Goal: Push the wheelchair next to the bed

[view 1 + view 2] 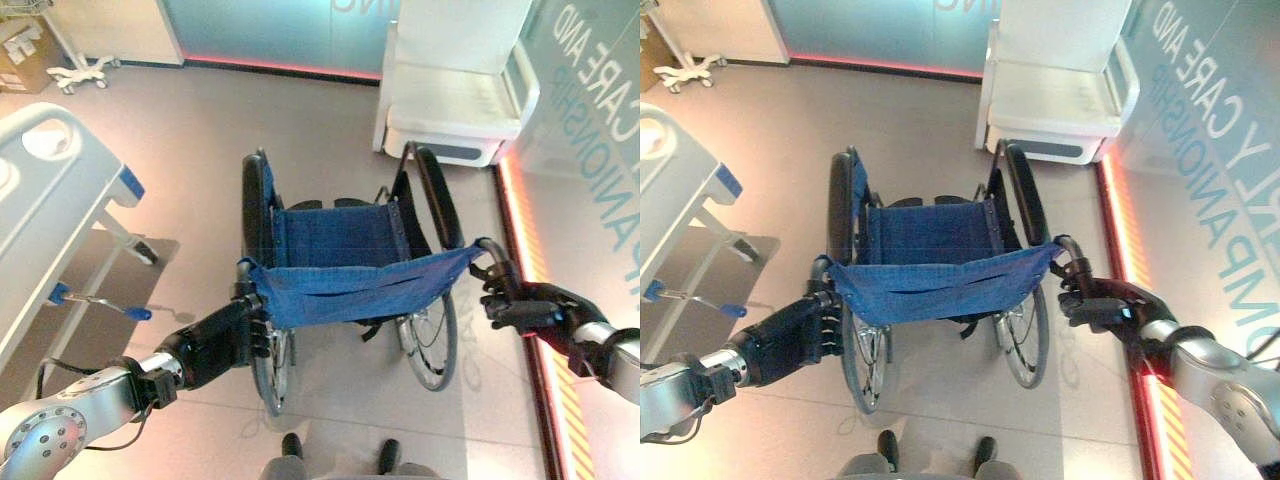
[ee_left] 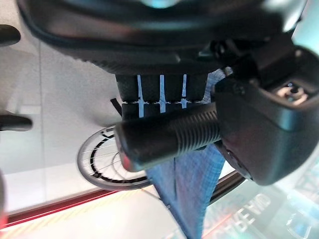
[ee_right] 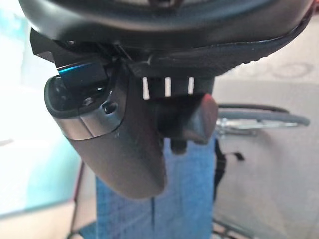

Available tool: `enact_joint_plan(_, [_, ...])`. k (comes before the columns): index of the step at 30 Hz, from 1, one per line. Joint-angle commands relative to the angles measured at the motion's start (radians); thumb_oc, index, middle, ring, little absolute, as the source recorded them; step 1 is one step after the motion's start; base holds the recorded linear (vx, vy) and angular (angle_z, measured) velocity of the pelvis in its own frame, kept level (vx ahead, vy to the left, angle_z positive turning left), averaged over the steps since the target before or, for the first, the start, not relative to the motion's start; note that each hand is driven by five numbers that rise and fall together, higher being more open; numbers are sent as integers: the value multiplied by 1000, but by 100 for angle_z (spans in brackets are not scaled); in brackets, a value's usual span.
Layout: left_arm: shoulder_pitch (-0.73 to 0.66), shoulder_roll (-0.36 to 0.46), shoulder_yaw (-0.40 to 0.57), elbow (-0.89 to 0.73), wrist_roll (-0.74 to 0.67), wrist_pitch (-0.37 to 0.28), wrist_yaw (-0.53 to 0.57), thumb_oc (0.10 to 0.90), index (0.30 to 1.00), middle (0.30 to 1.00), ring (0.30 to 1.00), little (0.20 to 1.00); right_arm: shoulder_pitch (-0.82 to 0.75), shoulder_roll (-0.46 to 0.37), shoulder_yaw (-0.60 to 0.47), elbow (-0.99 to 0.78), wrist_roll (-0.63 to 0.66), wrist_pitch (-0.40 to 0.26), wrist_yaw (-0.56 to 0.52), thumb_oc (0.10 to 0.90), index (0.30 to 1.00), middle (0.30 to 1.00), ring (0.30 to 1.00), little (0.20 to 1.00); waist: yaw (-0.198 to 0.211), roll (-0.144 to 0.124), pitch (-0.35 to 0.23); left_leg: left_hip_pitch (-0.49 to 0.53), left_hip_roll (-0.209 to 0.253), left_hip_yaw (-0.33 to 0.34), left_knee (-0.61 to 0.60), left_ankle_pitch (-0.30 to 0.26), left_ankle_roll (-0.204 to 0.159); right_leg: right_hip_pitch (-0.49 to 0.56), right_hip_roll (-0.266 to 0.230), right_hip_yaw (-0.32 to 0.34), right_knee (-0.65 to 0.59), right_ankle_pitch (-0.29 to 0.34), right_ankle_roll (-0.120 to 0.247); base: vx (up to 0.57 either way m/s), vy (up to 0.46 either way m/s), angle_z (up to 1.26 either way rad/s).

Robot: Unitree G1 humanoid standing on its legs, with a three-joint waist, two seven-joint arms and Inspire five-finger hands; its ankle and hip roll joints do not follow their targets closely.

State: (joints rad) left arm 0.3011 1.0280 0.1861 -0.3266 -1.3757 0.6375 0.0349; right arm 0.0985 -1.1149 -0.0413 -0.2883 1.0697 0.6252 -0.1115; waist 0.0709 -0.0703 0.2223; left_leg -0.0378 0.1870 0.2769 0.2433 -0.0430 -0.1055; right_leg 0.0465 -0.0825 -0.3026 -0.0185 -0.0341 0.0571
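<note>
Setting: pale tiled floor (image 1: 330,420), glass wall with a red floor strip on my right, white armchair (image 1: 455,100) ahead. Item: black-framed folding wheelchair with blue fabric seat (image 1: 340,250), directly in front of me, well apart from the white-and-blue hospital bed (image 1: 50,190) on my left. Left hand (image 1: 215,345) wrapped round its ribbed push handle (image 2: 169,137); right hand (image 1: 1100,305) wrapped round the other. Risks, as I judge: straight pushing meets the armchair; uneven turning clips the bed frame. Obscured: front castors, footrests, most of the bed.
</note>
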Motion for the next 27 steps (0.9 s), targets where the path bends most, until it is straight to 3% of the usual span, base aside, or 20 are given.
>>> enact_joint_plan(1, [-50,-63,39,25,14,-71,4,400,300,300,300,300,-127,-80,-64,-10,-82,-76,47,400,300,300,300,300,3,-10,10,-148,31,-134,306,181,-3,55,49,26,47,-13,-18,178,-55,-53])
enact_joint_plan(2, [-38,-69,52,25,17,-63,3,400,300,300,300,300,-136,-69,-52,-11,-103,-78,62,400,300,300,300,300,17,-6,20,-179,-21,-145,300,169,13,66,55,51,58,-23,-16,179,-32,-48])
enact_joint_plan(4, [-16,-67,73,21,16,-57,-1,400,300,300,300,300,-142,-67,-47,-16,-110,-76,78,400,300,300,300,300,35,2,24,-210,-62,-141,252,185,19,81,71,73,65,-35,-13,235,0,-25])
enact_joint_plan(5, [2,-63,92,20,10,-54,-7,400,300,300,300,300,-151,-71,-38,-25,-101,-72,83,400,300,300,300,300,55,15,30,-223,-77,-130,169,219,15,112,93,83,64,-53,-10,318,17,-24])
enact_joint_plan(7, [6,-60,95,27,9,-58,-12,400,300,300,300,300,-159,-71,-30,-21,-103,-71,94,400,300,300,300,300,68,28,29,-222,-82,-125,75,256,4,136,110,84,64,-66,-6,348,63,-37])
enact_joint_plan(8, [17,-59,102,38,13,-63,-25,400,300,300,300,300,-166,-61,-17,-13,-121,-73,113,400,300,300,300,300,88,47,23,-228,-93,-130,-62,303,-9,173,132,95,57,-81,0,401,95,-35])
enact_joint_plan(12, [33,-83,86,37,67,-71,-41,400,300,300,300,300,-195,-32,37,3,-170,-84,138,400,300,300,300,300,139,65,12,-228,-109,-141,-269,375,-26,271,168,128,55,-141,-5,496,123,-50])
enact_joint_plan(13, [34,-84,86,36,70,-72,-43,400,300,300,300,300,-198,-31,41,4,-174,-87,138,400,300,300,300,300,142,65,13,-226,-112,-138,-278,376,-26,276,168,129,57,-147,-5,432,166,-80])
enact_joint_plan(15, [22,-80,74,38,68,-85,-29,400,300,300,300,300,-262,-28,94,25,-171,-92,133,400,300,300,300,300,161,47,-10,-194,-140,-128,-267,264,20,287,157,130,94,-188,16,404,194,-81])
enact_joint_plan(18, [16,-77,79,54,76,-86,-39,400,300,300,300,300,-286,-23,97,34,-172,-81,143,400,300,300,300,300,172,25,-22,-217,-162,-117,-195,199,53,290,142,126,154,-204,29,342,162,-40])
enact_joint_plan(19, [18,-76,86,59,92,-81,-53,400,300,300,300,300,-285,-23,88,37,-173,-81,149,400,300,300,300,300,182,1,-33,-226,-190,-114,-159,167,83,289,126,112,224,-174,51,366,189,-13])
enact_joint_plan(21, [21,-75,96,63,108,-75,-72,400,300,300,300,300,-284,-25,82,34,-165,-82,140,400,300,300,300,300,190,-12,-46,-222,-210,-123,-160,159,100,263,119,106,293,-108,81,351,202,-5])
enact_joint_plan(23, [27,-80,117,64,149,-72,-108,400,300,300,300,300,-276,-27,53,20,-141,-97,119,400,300,300,300,300,204,-32,-63,-195,-255,-154,-169,132,139,172,93,113,516,70,165,376,223,-8])
enact_joint_plan(24, [27,-81,121,62,154,-70,-112,400,300,300,300,300,-278,-28,49,15,-134,-96,114,400,300,300,300,300,205,-30,-65,-189,-256,-160,-172,129,143,150,96,116,565,94,174,303,157,-11])
enact_joint_plan(25, [26,-93,130,62,173,-66,-128,400,300,300,300,300,-288,-31,39,4,-115,-91,95,400,300,300,300,300,200,-25,-65,-168,-264,-185,-171,110,156,60,115,135,682,149,191,279,131,8])
enact_joint_plan(27, [21,-105,123,63,184,-67,-128,400,300,300,300,300,-306,-22,46,5,-119,-84,92,400,300,300,300,300,188,-20,-62,-156,-271,-195,-160,93,162,-1,108,142,698,138,182,247,95,14])
